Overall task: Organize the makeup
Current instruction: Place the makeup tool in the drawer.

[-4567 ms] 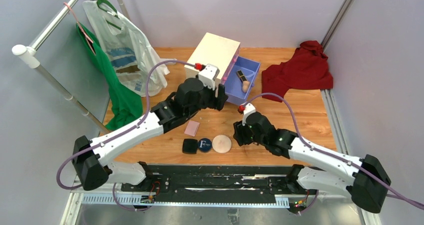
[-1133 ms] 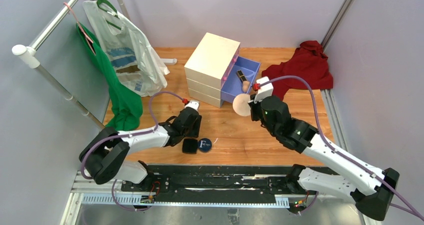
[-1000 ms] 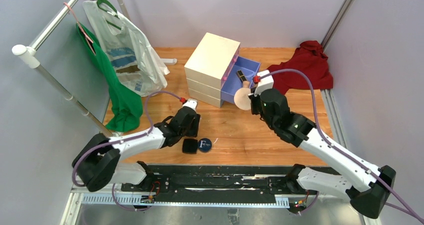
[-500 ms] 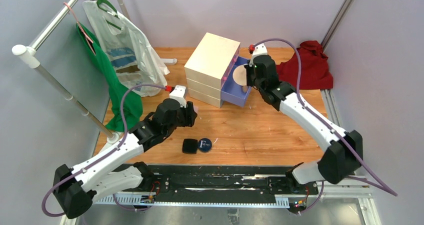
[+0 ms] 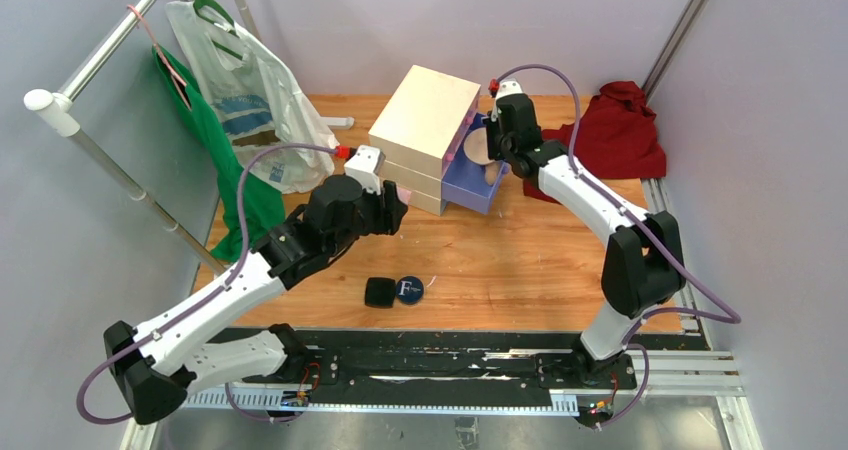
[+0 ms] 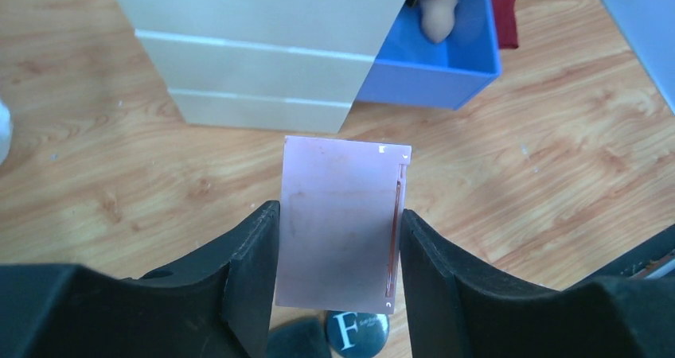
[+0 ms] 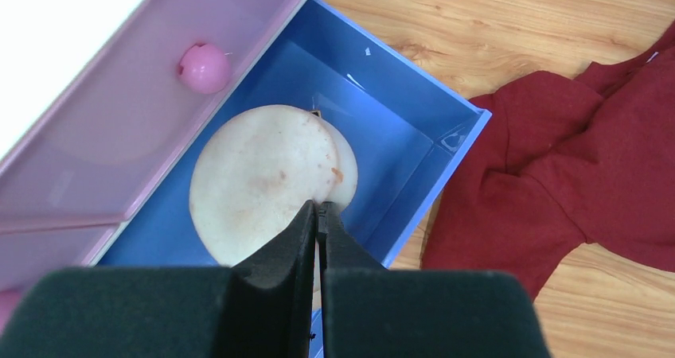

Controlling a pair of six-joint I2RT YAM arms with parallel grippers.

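The right pincer (image 7: 318,208), shut on a round beige puff (image 7: 263,179), hung over the blue drawer (image 7: 414,127). The left pincer (image 6: 338,213), half-open, clamped a pink square (image 6: 338,243). In front of it, a black square compact (image 5: 379,292) and a round navy compact (image 5: 409,289) lay unsorted.

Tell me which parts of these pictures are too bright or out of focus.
Right wrist view: the chest is burnt out to plain white, and the right tool is slightly soft in the foreground, while the beige round puff is sharp. Left wrist view: the left tool is dark with little detail; the pink square is sharp. Top view: even light, soft shadows.
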